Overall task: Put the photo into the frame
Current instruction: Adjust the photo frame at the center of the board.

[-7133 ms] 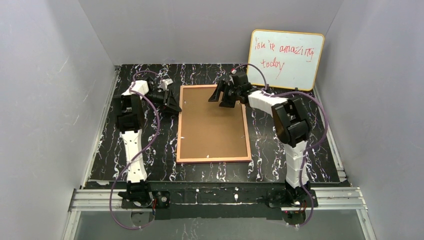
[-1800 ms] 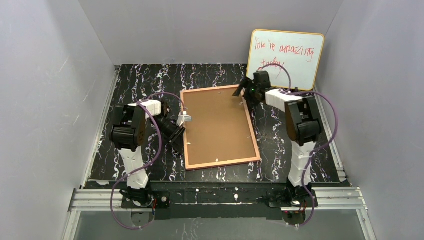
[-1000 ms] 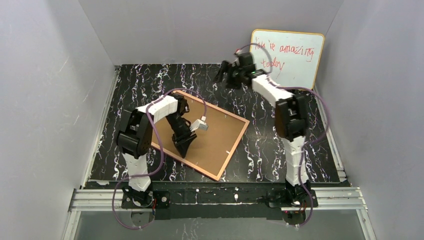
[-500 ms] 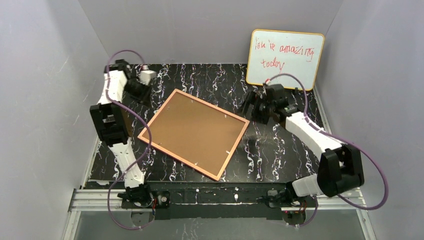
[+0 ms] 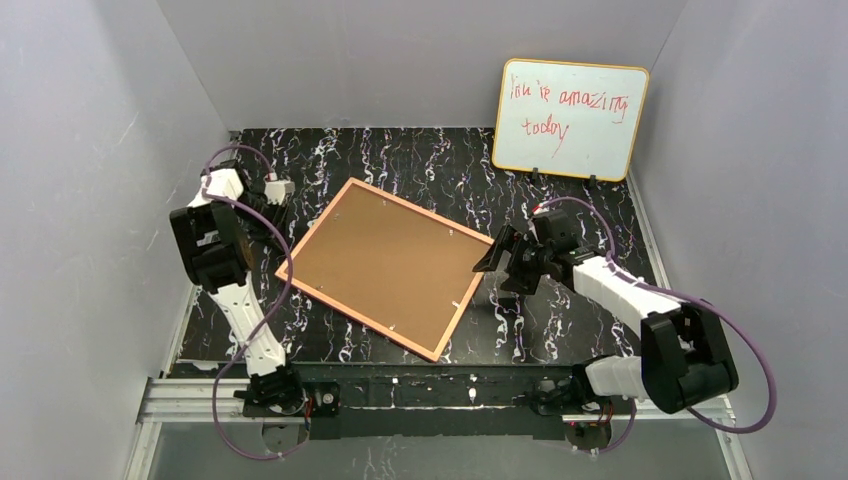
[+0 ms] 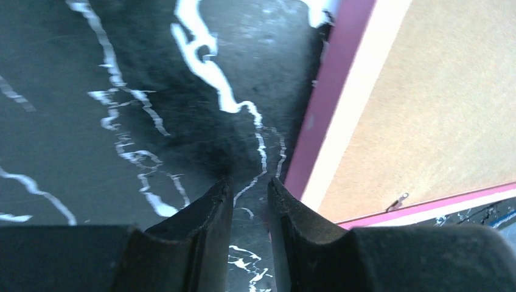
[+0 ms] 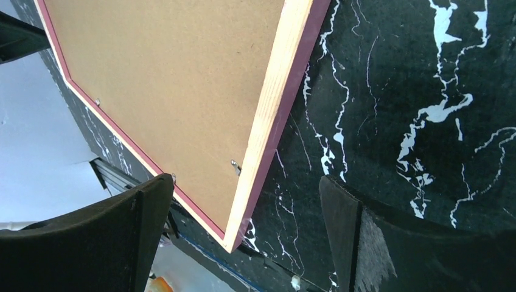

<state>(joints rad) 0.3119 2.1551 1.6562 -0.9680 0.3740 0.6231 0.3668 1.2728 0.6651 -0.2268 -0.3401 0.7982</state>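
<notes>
Presently the frame (image 5: 385, 265) lies back-up and askew on the tabletop (image 5: 420, 160), with its brown backing board (image 7: 170, 91) seated inside the pink border. Small metal tabs (image 7: 234, 164) are visible along the border. The photo is not visible in any view, and whether it lies beneath the backing cannot be told.

The left pincer (image 6: 246, 188) sits low, just beside the frame's left-hand edge near a corner. Its fingers are drawn to a narrow gap and hold nothing. The right pincer (image 7: 242, 185) hovers over the frame's right-hand corner, spread to its widest and likewise empty. That corner falls between its two fingers in the wrist view. A whiteboard (image 5: 570, 115) stands well beyond the frame's far side and plays no part.

Assessment: the step in hand appears to be turning and shifting the frame on the tabletop.

Recommendations:
- Brace one edge with the left pincer without riding up onto the border, or the frame is likely to skate across the smooth surface.
- Bring the right pincer down square to the corner and close on the border only, clear of the tabs.
- Keep the frame flat. Its pane is presumably underneath, and a tilted lift risks dropping the contents.
</notes>
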